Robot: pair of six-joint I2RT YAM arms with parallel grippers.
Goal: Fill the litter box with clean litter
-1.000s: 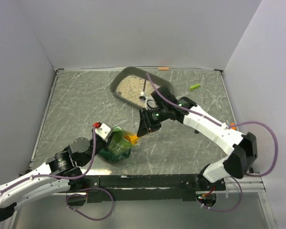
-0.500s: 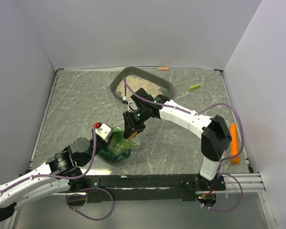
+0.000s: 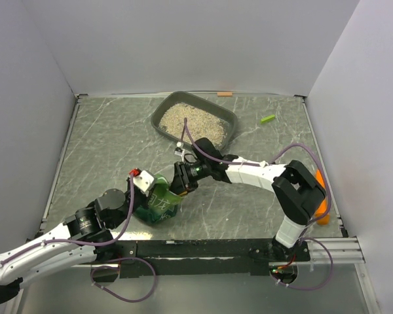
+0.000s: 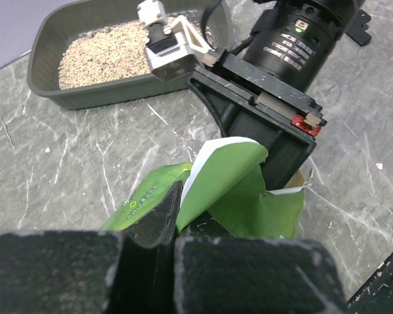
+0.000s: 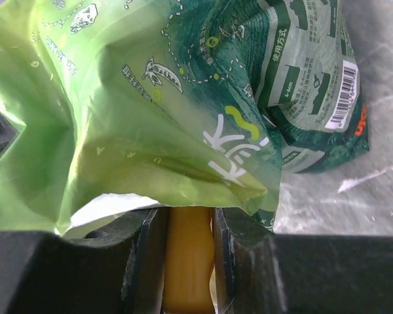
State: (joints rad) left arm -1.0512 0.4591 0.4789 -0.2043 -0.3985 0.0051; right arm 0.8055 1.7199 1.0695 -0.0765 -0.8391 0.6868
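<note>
Starting on the left: the bag is held up near the front of the desk by the left end effector, which is clenched on the bag's torn rim so the mouth is kept open. Just right of that, the right end effector is clamped on the yellow-orange handle of the scoop. The scoop's bowl is buried in the bag mouth and can't be seen. Further back and right, the litter box is parked by the back wall, well apart from the bag, with litter already spread over most of its floor.

So this looks like a refill dig. To get it done well, the scoop should be pushed down and angled under whatever is left in the bag, then levelled before it's lifted, so nothing gets spilled on the way to the box. The rim pinch needs to be kept firm too, since the bag could be dragged or tipped by the scoop.

Compared with a second ago: the orange bowl was still visible at the bag mouth, and the near corner of the box was covered by the right arm. Now the bowl is swallowed by the bag, the arm is folded lower, and the box is mostly uncovered. The bag and left arm are pretty much unmoved.
</note>
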